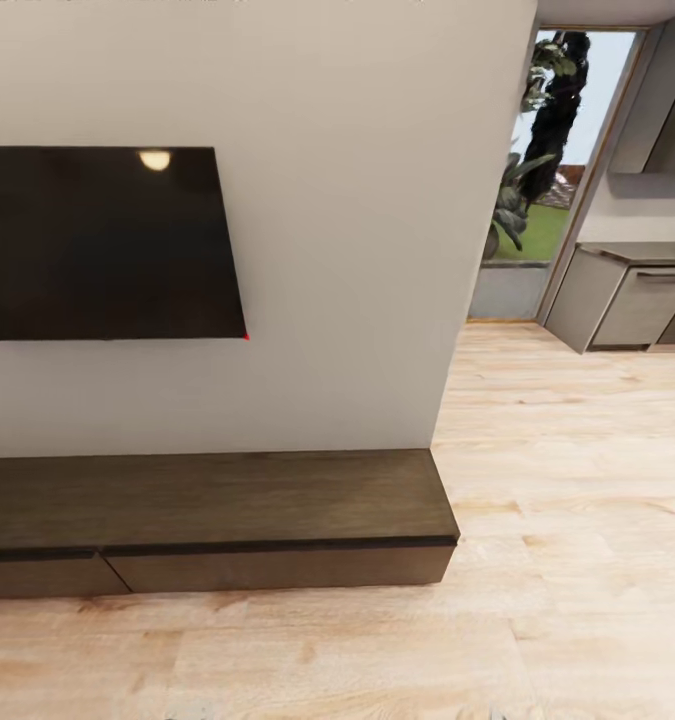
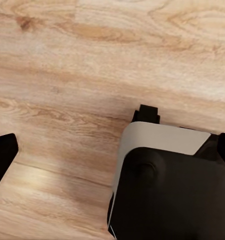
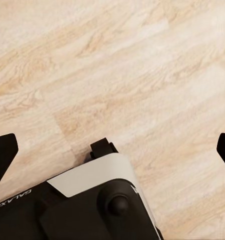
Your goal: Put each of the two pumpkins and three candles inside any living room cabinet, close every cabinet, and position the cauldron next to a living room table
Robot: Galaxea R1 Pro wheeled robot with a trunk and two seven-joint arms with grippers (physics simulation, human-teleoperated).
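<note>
A long, low, dark brown cabinet stands against the white wall in the head view, and its top is bare. Its handleless drawer fronts sit flush and shut. The cabinet's right end stops at about the wall's corner. In the left wrist view my left gripper is open, its dark fingertips wide apart over the wood floor with nothing between them. In the right wrist view my right gripper is open too, its fingertips spread over the floor and holding nothing.
A black television hangs on the wall above the cabinet. Right of the wall corner, light wood floor runs to a glass door and grey kitchen cabinets. My own black and white base shows below both wrists.
</note>
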